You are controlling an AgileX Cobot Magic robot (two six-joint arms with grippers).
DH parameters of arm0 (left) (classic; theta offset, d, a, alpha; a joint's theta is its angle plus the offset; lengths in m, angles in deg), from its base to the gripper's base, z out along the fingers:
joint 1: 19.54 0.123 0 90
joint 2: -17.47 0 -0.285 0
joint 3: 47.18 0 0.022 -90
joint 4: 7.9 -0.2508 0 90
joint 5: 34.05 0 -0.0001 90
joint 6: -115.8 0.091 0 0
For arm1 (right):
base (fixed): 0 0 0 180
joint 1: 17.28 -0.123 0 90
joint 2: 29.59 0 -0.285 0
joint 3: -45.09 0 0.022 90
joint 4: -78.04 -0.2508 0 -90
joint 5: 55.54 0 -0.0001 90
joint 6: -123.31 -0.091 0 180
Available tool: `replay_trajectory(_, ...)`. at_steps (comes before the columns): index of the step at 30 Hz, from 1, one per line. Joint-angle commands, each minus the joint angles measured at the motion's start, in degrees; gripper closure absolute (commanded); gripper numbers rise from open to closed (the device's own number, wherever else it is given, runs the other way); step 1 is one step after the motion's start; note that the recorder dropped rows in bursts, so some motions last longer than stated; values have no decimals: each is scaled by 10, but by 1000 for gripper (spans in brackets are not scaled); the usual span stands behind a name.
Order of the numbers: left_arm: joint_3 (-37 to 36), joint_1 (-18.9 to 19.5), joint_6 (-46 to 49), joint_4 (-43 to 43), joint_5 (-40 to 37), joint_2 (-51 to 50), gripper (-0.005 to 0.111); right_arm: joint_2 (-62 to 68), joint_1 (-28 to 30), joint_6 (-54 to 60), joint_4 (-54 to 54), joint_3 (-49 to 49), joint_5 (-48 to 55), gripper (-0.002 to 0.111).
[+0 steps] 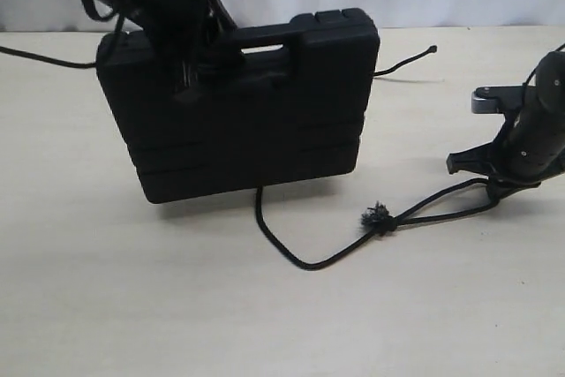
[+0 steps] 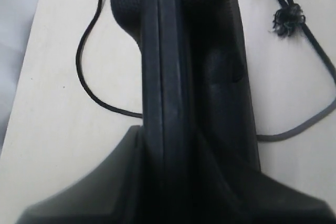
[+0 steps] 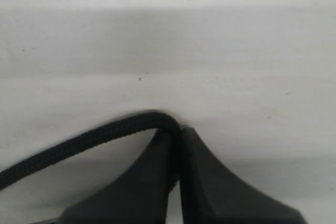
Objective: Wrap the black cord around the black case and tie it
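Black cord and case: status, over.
Left gripper clamps upright matte black plastic case. Right gripper shut on thin braided black cord. Cord lies slack, not yet wrapped.

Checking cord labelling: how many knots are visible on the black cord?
2: a frayed knot on the table in front of the black case, and a small knotted tip past the case's right side. More may hide behind the case.

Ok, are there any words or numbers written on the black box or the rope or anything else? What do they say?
No words, numbers or signs can be read anywhere in these pictures.
The black case: only plain grooves and a moulded handle, no letters showing.
The black cord and the table: nothing written on them.
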Motion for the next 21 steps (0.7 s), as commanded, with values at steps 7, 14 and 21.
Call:
replay_trajectory(7,-43,-72,5,19,244,-7,107,-2,16,-3,-21,-54,56,104)
replay_trajectory(14,-77,-79,-16,14,294,-8,107,-2,16,-15,-18,-74,90,99)
replay_trajectory(21,-106,-100,-86,-69,331,-8,107,-2,16,-61,22,-92,110,56)
